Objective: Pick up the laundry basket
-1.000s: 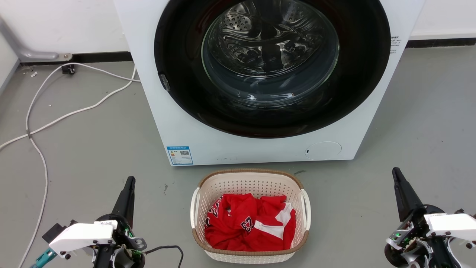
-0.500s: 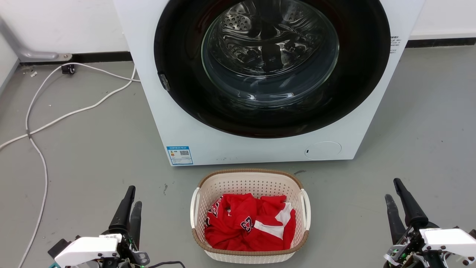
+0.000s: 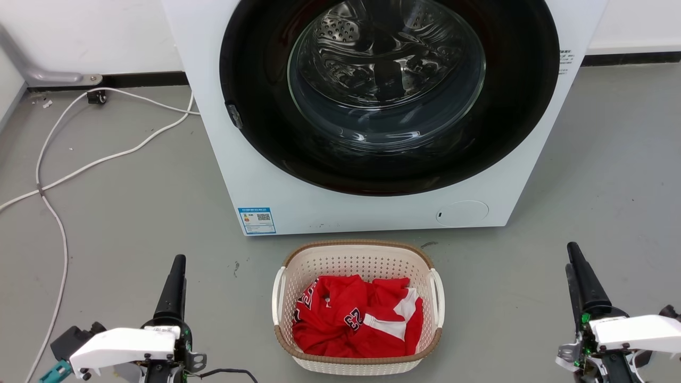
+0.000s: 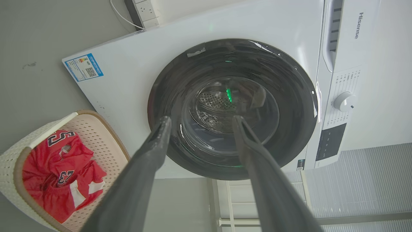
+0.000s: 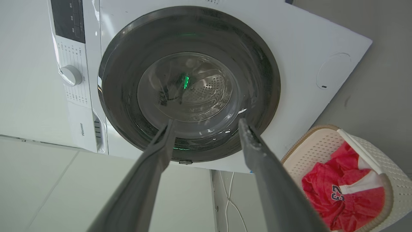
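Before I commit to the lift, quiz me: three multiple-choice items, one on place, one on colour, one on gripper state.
1. Where does the laundry basket stand relative to the washer? A on top of it; B on the floor in front of it; C behind it.
2. What colour is the jersey in the basket? A blue; B green; C red.
3. How are the left gripper and right gripper? A both open, empty; B both shut on the basket; C left shut, right open.
Answers: B, it sits on grey floor before the washer; C, red cloth, white trim; A, both spread wide in their wrist views.
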Available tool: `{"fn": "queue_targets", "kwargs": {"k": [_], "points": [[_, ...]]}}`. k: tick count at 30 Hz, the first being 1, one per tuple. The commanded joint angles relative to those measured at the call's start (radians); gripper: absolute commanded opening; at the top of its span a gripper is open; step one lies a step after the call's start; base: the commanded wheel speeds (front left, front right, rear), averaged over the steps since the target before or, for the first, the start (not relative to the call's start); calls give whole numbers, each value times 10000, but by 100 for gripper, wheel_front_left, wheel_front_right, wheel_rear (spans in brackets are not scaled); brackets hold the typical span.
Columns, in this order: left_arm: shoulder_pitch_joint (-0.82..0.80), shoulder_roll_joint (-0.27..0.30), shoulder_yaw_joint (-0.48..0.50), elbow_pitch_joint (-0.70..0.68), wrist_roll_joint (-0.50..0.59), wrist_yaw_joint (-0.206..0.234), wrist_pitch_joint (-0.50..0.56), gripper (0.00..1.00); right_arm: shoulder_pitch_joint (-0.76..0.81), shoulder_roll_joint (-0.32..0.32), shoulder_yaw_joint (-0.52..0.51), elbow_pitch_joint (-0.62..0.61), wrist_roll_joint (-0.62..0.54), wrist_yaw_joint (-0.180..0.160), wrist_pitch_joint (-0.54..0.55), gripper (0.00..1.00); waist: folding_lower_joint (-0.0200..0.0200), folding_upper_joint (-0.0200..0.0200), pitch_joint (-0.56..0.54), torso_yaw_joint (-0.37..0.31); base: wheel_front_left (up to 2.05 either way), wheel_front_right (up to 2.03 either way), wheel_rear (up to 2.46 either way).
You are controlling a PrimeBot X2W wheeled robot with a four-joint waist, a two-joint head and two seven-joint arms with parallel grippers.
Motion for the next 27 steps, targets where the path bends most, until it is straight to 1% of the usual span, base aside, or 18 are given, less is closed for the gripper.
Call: {"fn": "queue_targets", "kwargs": {"k": [1, 9, 10, 12, 13, 19, 27], "points": [[-217, 37, -30, -351, 619, 84, -140, 100, -105, -25, 50, -360, -681, 0, -159, 100, 0, 0, 9, 1, 0, 0, 0], [-138, 42, -274, -725, 2264, 396, -476, 100, 4, -32, 336, -809, -2649, 0, -494, 100, 0, 0, 32, 6, 0, 0, 0], [-104, 44, -377, -819, 2848, 495, -594, 100, 45, -34, 370, -937, -3301, 0, -617, 100, 0, 0, 38, 9, 0, 0, 0], [-79, 45, -431, -882, 3190, 560, -675, 100, 63, -35, 407, -1039, -3762, 0, -694, 100, 0, 0, 42, 11, 0, 0, 0], [-79, 45, -431, -882, 3190, 560, -675, 100, 63, -35, 407, -1039, -3762, 0, -694, 100, 0, 0, 42, 11, 0, 0, 0], [-5, 48, -556, -1016, 4250, 667, -898, 100, 172, -40, 539, -1236, -5009, 0, -917, 100, 0, 0, 54, 13, 0, 0, 0], [78, 52, -726, -1149, 5523, 665, -1177, 100, 278, -46, 572, -1385, -6269, 0, -1197, 100, 0, 0, 69, 14, 0, 0, 0]]}}
